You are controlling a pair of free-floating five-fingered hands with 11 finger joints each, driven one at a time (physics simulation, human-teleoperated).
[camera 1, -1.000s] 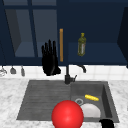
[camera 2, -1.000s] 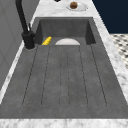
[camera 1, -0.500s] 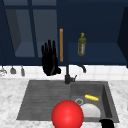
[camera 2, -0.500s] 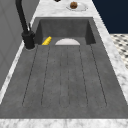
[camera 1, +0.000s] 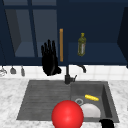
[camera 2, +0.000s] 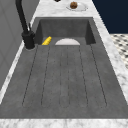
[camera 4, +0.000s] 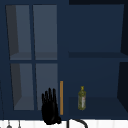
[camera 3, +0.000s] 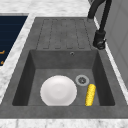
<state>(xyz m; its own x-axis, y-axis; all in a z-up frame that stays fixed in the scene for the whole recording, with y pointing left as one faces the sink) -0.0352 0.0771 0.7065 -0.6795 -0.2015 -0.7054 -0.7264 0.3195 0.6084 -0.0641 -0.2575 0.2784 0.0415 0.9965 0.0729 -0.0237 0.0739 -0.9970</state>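
Navy cabinet (camera 4: 95, 30) above sink (camera 1: 37, 100): left hand (camera 1: 50, 61) raised flat, fingers straight, holding nothing, just left of the door's orange handle (camera 1: 61, 45), door shut; right hand (camera 1: 107, 123) low at sink's front, fingers unreadable.

The front view faces the sink (camera 1: 110, 100) from before the counter, taking in the cabinet above. The upper view faces that cabinet closer, sharing the olive bottle (camera 4: 82, 100) and tap top. The left and right side views look down along the sink from opposite ends, near, sharing the basin, plate (camera 3: 58, 91) and tap (camera 2: 26, 30).
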